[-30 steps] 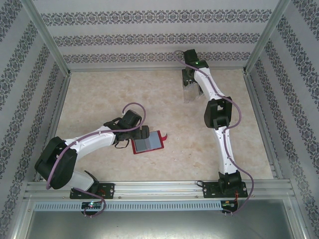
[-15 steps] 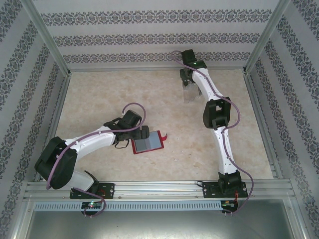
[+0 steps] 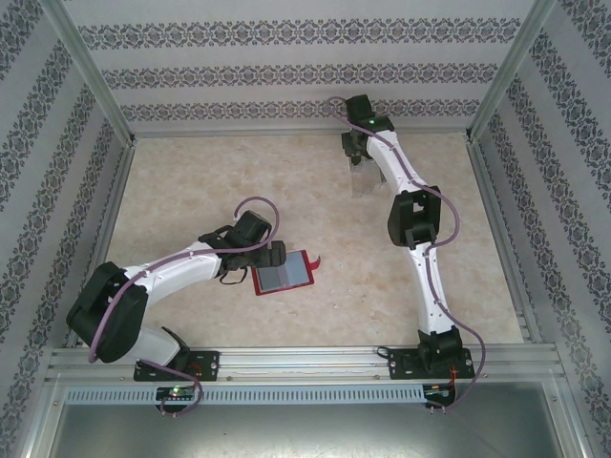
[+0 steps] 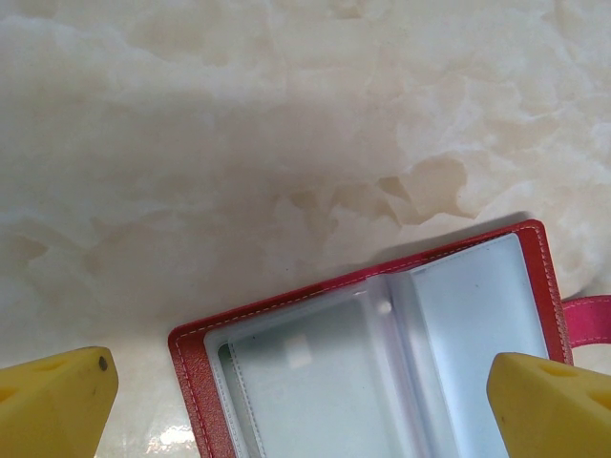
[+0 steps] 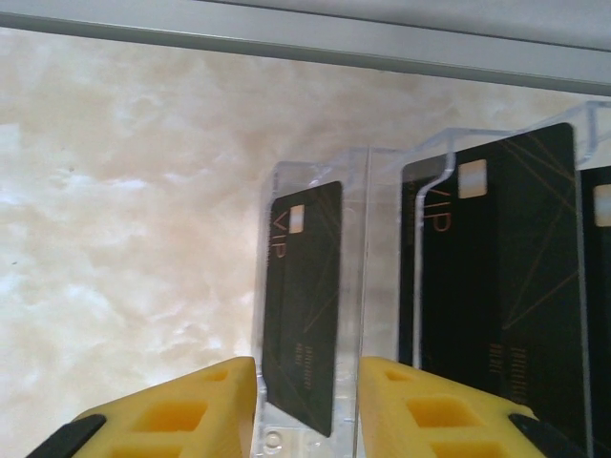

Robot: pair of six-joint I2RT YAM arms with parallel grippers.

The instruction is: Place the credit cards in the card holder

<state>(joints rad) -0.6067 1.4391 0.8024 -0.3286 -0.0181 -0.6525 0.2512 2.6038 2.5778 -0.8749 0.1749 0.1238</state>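
Observation:
The card holder is a red wallet lying open on the table, its grey pocket panel up. My left gripper hovers over its left edge. In the left wrist view the card holder lies below the left gripper, whose yellow fingers stand wide open. At the back, my right gripper is at a clear plastic rack. In the right wrist view the right gripper straddles a leaning black credit card in the end slot, with gaps on both sides. Two more credit cards stand in slots to the right.
The clear rack sits close to the metal rail at the table's back edge. The wallet's red strap sticks out to its right. Patterned walls enclose the table on three sides.
My right gripper's jaws have widened around the end card, and its wrist has shifted slightly to the left. The left arm and the wallet have not moved.

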